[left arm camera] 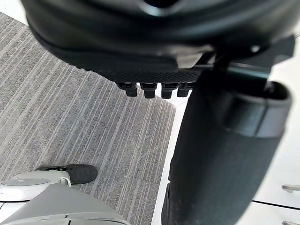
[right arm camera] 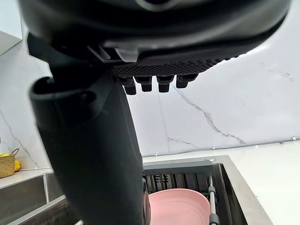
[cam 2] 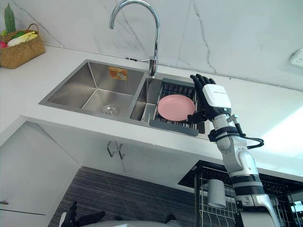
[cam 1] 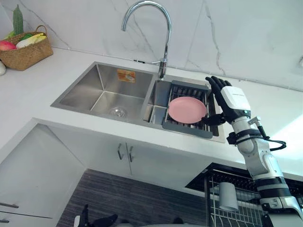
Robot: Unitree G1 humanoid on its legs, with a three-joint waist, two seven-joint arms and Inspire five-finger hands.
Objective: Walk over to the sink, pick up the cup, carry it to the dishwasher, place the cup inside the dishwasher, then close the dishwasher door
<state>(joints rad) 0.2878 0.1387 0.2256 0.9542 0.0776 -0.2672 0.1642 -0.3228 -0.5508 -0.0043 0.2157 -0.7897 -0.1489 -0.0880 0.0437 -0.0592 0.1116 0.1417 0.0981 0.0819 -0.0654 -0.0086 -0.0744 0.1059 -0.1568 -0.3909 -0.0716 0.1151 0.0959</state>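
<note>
Fingers [cam 1: 215,84] of the right hand [cam 1: 233,100] were straight and spread, holding nothing, just beside the pink plate [cam 1: 187,109] in the sink [cam 1: 102,90]. The left hand [cam 1: 97,220] hung low, fingers relaxed. The cup [cam 1: 228,196] stood in the dishwasher rack [cam 1: 236,217], long axis roughly upright; which end was its mouth was unclear.

Silver-grey arm [cam 1: 258,161], white-backed right hand [cam 1: 235,100], black fingers [cam 1: 215,85].
</note>
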